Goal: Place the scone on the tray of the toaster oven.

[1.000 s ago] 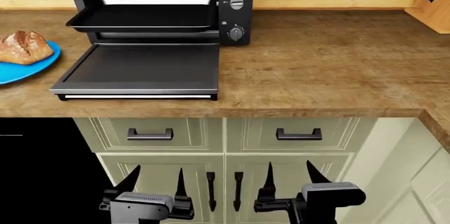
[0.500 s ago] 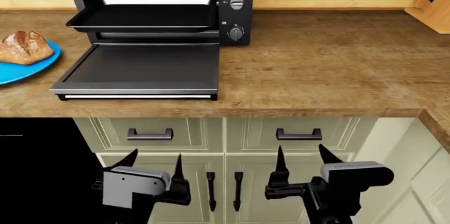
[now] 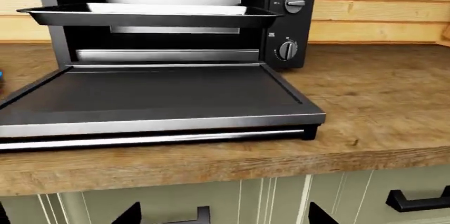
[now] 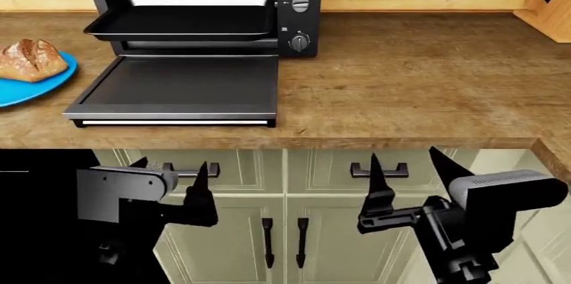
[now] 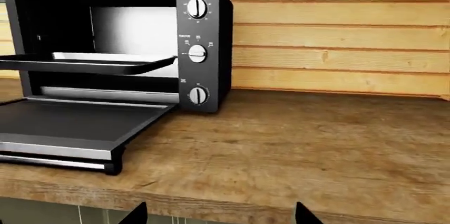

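Both arms have risen toward the counter (image 4: pixel 419 90), left tool (image 4: pixel 168 178) and right tool (image 4: pixel 408 172) spread empty; the scone (image 4: pixel 31 59), likely light and crumbly, suits a gentle side pinch.

above left gripper (image 4: pixel 168 180): countertop edge (image 4: pixel 267 142), open oven door (image 4: pixel 178 87) | above right gripper (image 4: pixel 406 177): bare countertop beyond edge
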`<state>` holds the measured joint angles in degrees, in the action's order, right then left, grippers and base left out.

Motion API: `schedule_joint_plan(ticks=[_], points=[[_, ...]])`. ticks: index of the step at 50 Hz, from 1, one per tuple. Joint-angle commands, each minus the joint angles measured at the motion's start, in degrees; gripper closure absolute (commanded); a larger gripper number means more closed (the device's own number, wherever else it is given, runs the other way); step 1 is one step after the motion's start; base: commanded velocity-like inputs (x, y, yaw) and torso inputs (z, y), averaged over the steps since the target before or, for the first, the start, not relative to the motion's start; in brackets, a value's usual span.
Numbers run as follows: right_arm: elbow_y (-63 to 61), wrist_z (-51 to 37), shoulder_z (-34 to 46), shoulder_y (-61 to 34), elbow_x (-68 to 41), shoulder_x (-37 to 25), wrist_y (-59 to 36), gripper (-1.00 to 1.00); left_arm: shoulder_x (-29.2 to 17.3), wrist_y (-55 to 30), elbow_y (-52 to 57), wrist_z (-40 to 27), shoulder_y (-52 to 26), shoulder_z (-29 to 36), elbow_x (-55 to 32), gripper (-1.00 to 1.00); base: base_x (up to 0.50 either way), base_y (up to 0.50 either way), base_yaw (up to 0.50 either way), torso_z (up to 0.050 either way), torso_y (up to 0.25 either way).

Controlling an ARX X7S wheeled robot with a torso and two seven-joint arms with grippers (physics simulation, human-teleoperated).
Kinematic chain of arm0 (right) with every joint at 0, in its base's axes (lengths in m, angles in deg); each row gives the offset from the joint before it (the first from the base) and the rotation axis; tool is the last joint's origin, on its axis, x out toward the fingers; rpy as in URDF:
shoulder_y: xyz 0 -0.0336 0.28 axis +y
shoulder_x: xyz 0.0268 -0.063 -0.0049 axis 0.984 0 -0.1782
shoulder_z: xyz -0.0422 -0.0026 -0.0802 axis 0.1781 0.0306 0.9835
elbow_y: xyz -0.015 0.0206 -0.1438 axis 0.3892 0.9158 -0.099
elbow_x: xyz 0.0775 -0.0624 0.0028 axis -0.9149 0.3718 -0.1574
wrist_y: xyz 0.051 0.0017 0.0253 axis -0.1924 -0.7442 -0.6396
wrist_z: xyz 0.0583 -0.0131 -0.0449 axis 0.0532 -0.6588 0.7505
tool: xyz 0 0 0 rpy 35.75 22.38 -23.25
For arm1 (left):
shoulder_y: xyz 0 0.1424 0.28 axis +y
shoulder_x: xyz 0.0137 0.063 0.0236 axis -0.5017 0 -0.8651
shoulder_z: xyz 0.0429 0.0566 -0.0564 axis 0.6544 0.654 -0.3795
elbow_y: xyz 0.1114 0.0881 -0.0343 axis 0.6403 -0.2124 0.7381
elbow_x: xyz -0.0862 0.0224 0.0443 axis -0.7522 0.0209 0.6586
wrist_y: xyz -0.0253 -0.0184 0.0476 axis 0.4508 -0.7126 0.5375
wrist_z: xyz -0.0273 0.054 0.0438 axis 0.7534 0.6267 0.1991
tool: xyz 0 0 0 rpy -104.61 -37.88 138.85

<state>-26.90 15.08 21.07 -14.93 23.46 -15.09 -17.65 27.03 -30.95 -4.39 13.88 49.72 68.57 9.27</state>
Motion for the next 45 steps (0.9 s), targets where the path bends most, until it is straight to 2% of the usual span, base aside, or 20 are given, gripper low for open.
schedule_joint_plan(ticks=[1, 10, 14, 27, 35, 37, 42, 45], points=[[-5.80, 0.52, -2.80, -1.71, -3.48, -2.75, -3.90, -1.00, -0.58, -13.47, 3.22, -4.42, -8.55, -5.68, -3.74, -1.00, 0.00, 0.00, 0.00, 0.000, 0.000], [-9.60, -0.15, -7.65, -4.19, -8.21, -5.17, -9.21, -1.00, 1.97, -30.53, 7.12, -8.87, -18.53, -11.70, -8.15, -1.00, 0.00, 0.00, 0.00, 0.000, 0.000], [-10.83, -0.27, -9.44, -4.03, -9.61, -5.56, -9.52, -1.00, 0.32, -29.12, 5.28, -11.13, -21.47, -9.09, -6.15, -1.00, 0.00, 0.00, 0.00, 0.000, 0.000], [-12.35, -1.87, -9.46, -7.24, -12.11, -7.59, -12.80, -1.00, -0.26, -31.05, 3.73, -12.95, -25.73, -7.54, -6.85, -1.00, 0.00, 0.00, 0.00, 0.000, 0.000], [-15.01, -5.81, -13.46, -13.46, -20.74, -10.11, -17.97, -1.00, -0.24, -33.38, 3.52, -14.25, -28.22, -8.23, -8.18, -1.00, 0.00, 0.00, 0.00, 0.000, 0.000], [-15.05, -7.66, -13.53, -14.44, -23.52, -11.46, -17.84, -1.00, -0.98, -33.98, 2.63, -17.48, -29.68, -9.21, -12.71, -1.00, 0.00, 0.00, 0.00, 0.000, 0.000], [-14.96, -10.54, -13.55, -14.74, -28.19, -14.47, -16.42, -1.00, -5.81, -33.93, -2.19, -33.86, -34.26, -9.42, -32.42, -1.00, 0.00, 0.00, 0.00, 0.000, 0.000], [-14.87, -11.10, -13.61, -13.83, -29.10, -15.82, -15.03, -1.00, -6.57, -33.70, -3.65, -39.09, -34.86, -9.75, -38.09, -1.00, 0.00, 0.00, 0.00, 0.000, 0.000]])
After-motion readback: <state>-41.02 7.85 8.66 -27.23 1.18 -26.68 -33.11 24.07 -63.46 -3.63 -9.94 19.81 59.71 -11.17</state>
